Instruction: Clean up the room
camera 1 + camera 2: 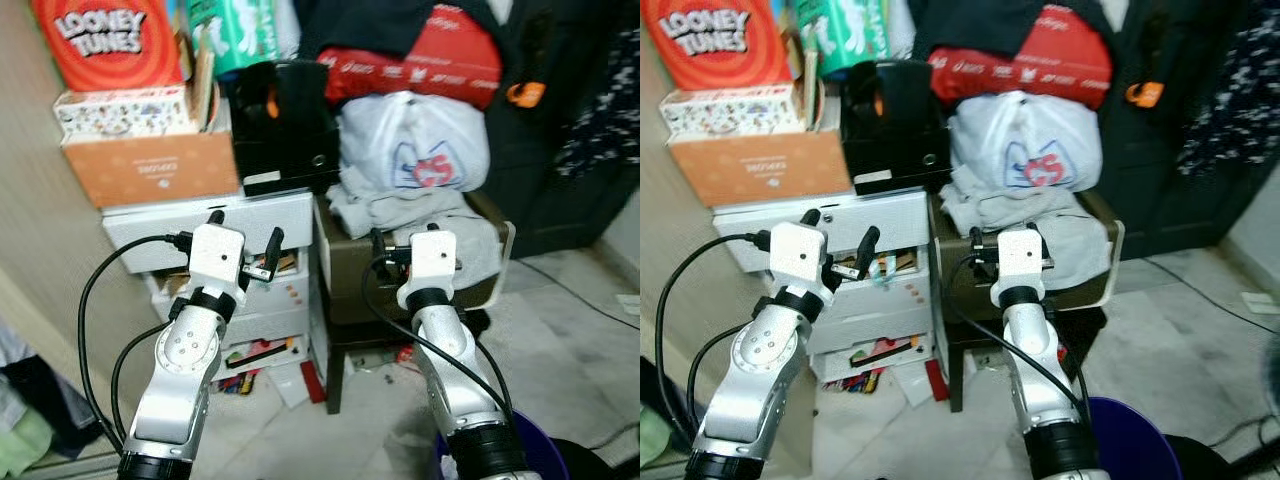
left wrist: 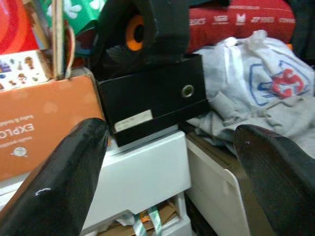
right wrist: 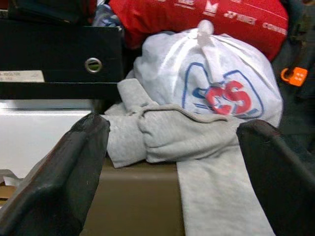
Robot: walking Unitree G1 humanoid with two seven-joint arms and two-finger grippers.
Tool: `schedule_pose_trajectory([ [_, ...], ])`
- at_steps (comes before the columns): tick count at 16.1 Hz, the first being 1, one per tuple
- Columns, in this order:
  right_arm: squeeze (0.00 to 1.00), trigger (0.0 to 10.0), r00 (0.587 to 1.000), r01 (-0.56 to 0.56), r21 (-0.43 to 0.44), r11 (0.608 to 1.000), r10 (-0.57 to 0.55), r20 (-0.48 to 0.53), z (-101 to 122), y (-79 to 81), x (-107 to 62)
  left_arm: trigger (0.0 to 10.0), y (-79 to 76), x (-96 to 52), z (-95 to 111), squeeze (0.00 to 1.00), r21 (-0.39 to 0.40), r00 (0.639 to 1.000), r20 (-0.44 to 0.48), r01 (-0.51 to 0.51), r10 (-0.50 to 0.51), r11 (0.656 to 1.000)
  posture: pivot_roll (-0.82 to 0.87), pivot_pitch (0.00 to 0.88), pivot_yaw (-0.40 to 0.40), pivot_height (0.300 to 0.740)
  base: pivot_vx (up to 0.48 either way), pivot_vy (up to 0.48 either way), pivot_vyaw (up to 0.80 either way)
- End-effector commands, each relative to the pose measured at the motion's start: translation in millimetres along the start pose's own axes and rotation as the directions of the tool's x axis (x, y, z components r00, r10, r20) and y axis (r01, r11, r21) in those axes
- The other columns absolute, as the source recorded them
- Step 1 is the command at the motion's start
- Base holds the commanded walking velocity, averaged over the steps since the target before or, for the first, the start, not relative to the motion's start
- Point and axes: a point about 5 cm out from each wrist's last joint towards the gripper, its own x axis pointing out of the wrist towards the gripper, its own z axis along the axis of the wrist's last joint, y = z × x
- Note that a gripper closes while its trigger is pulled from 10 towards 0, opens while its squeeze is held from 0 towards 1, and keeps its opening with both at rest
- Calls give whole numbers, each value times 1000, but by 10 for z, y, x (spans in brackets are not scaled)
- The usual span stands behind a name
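A grey garment (image 3: 197, 132) lies crumpled on a brown box (image 1: 350, 280) and hangs over its front. Behind it sits a tied white plastic bag (image 1: 425, 140) with a red and blue logo. My right gripper (image 3: 170, 162) is open just in front of the garment, with nothing between its fingers (image 3: 59, 177). My left gripper (image 1: 245, 232) is open too, held up before the white drawer unit (image 1: 275, 215), facing a black box (image 2: 152, 98) on top of it. Nothing is in its fingers (image 2: 64, 182).
An orange cardboard box (image 1: 150, 165) and a Looney Tunes box (image 1: 105, 40) are stacked at the left. A red bag (image 1: 420, 60) tops the pile, with dark clothes at the right. Litter lies under the drawers (image 1: 290, 380). A blue bin (image 1: 540, 445) stands at the bottom right.
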Motion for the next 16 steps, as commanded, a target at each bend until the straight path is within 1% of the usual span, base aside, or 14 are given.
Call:
schedule_pose_trajectory([
  [1,0,10000,1000,0,4,1000,0,16,41,-10,44,10000,36,-8,9,0,2,1000,11,-1,1,1000,-30,0,53,740,0,0,0],
  [5,0,10000,1000,-2,8,1000,2,19,34,-14,64,10000,30,-27,-3,0,-1,1000,16,16,-16,1000,-20,0,45,740,0,0,0],
  [7,0,10000,1000,-6,11,1000,6,16,22,1,59,10000,1,-36,-24,0,-16,1000,4,23,-23,1000,-16,0,42,740,129,0,0],
  [11,0,10000,1000,-5,12,1000,5,13,25,-8,93,10000,-27,-18,-36,0,-8,1000,6,21,-21,1000,-10,0,21,740,0,0,0],
  [13,0,10000,1000,-5,8,1000,5,16,35,-13,108,10000,-12,-9,-52,0,0,1000,5,15,-15,1000,-8,0,14,740,0,0,0],
  [16,0,10000,1000,-20,-4,1000,20,21,52,-30,101,10000,67,-31,-79,0,11,1000,-3,-18,18,1000,-9,0,-10,740,0,0,650],
])
